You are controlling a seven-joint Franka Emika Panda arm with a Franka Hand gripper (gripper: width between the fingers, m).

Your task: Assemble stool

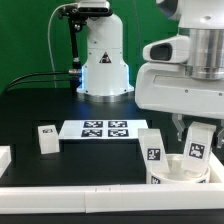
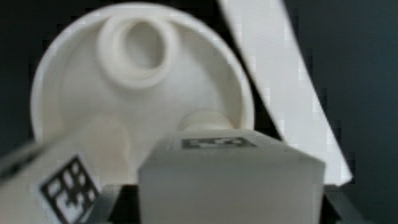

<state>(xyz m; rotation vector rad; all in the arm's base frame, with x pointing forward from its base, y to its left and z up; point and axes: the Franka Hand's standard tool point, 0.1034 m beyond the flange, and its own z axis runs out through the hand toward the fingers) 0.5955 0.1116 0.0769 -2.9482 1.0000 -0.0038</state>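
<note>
The gripper (image 1: pixel 196 130) is closed on a leg (image 1: pixel 197 149) held on the seat (image 1: pixel 170 178). A second leg (image 1: pixel 152 150) stands at the seat's ten o'clock, and a third leg (image 1: pixel 47 138) well apart at nine.

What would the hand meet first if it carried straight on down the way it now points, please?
The seat disc, most likely: the hand, shut on a tagged leg, points down at it, and the leg already touches it.
</note>
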